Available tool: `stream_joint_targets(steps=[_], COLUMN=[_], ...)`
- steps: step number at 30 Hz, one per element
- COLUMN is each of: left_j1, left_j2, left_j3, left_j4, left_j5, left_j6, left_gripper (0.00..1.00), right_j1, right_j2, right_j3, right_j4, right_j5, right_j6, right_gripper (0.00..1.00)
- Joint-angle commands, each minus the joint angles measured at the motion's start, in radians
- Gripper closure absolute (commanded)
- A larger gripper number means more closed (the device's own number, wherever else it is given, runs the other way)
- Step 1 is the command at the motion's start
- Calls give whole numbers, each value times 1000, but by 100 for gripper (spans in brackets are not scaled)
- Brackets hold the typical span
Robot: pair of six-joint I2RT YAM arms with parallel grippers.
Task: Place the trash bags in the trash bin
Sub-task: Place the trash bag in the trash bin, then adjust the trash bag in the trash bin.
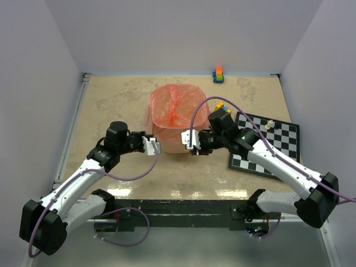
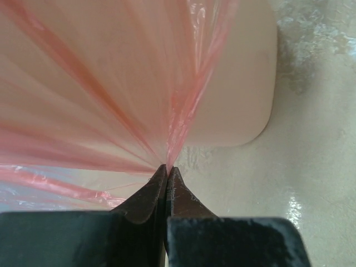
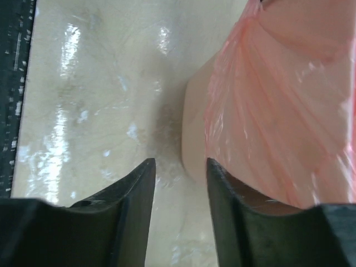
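Observation:
The cream-beige trash bin (image 1: pixel 175 146) stands mid-table with a translucent red trash bag (image 1: pixel 177 109) spread over its mouth and down its sides. My left gripper (image 1: pixel 154 145) is at the bin's near-left side, shut on a pinch of the bag's film (image 2: pixel 172 139), which fans out taut from the fingertips (image 2: pixel 157 183). The bin's bare wall (image 2: pixel 239 105) shows beyond. My right gripper (image 1: pixel 189 143) is open at the bin's near-right corner, holding nothing; in its wrist view the bag (image 3: pixel 278 111) and the bin corner (image 3: pixel 194 133) lie just past the right finger (image 3: pixel 228 194).
A black-and-white checkerboard (image 1: pixel 267 146) with small pieces lies right of the bin under my right arm. Yellow and blue toy blocks (image 1: pixel 218 75) sit at the back wall, and an orange-yellow piece (image 1: pixel 220 104) shows behind my right wrist. Side walls enclose the table.

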Motion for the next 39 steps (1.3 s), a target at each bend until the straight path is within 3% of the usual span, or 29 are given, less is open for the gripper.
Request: stream_joint_targets(steps=[1, 3, 5, 9, 14, 16, 19, 29, 32, 36, 39], left_j1=[8, 8, 8, 8, 8, 8, 8, 11, 10, 10, 10], left_j2=[-30, -39, -47, -44, -31, -31, -40, -59, -56, -54, -50], left_j3=[-15, -16, -22, -38, -54, -62, -80, -110, -120, -131, -140], left_j4=[134, 138, 151, 214, 263, 280, 290, 301, 322, 332, 335], left_j5=[-46, -41, -38, -31, -41, -58, -67, -87, -92, -100, -103], left_j6=[-98, -112, -118, -159, -192, -193, -193, -210, -219, -227, -224], left_gripper=[100, 100, 100, 100, 100, 100, 100, 100, 100, 100, 100], right_j1=[-41, -43, -43, -61, -67, -67, -66, -69, -67, -67, -67], right_j2=[-105, -167, -157, 6, 323, 464, 630, 683, 690, 701, 692], right_j3=[174, 263, 402, 594, 844, 953, 1093, 987, 948, 902, 859], right_j4=[-266, -371, -468, -389, -289, -345, -488, -537, -504, -462, -438], right_j5=[0, 15, 50, 78, -2, -17, -14, 63, 63, 57, 63], right_j6=[-49, -41, -63, -19, -17, -72, -176, -290, -273, -267, -279], right_gripper=[48, 41, 41, 45, 68, 80, 89, 96, 92, 59, 48])
